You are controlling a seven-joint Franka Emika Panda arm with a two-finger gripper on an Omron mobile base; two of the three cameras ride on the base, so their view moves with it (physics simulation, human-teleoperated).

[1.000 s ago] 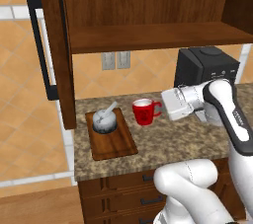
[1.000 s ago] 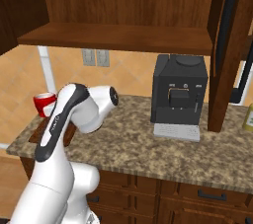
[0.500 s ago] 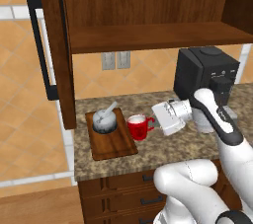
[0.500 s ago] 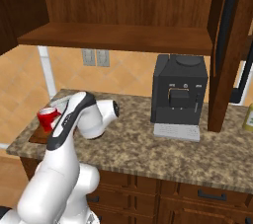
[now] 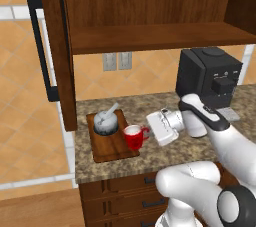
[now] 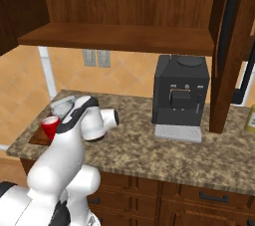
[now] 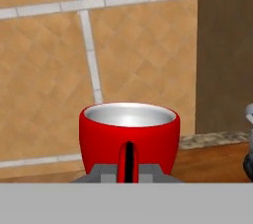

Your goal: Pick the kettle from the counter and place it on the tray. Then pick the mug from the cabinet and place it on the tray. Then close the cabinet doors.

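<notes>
Gripping mug [image 5: 134, 136] handle, pincer [image 5: 146, 133] over tray [image 5: 107, 149] edge

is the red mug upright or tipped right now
Upright. The mug shows a level rim with its open mouth facing up, the gripper shut on its handle; in the left base view it stands straight at the tray edge.

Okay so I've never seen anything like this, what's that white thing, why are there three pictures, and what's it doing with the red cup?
The white thing is a robot arm on a drivable base, in a computer-rendered kitchen. Two pictures come from cameras on the base, looking over the arm from its left and its right. The third comes from a camera on its hand. On the counter lie a wooden tray with a kettle on it and a black coffee machine. The gripper is shut on the handle of the red mug, holding it at the tray's near right corner. The wall cabinet above stands open.
</notes>
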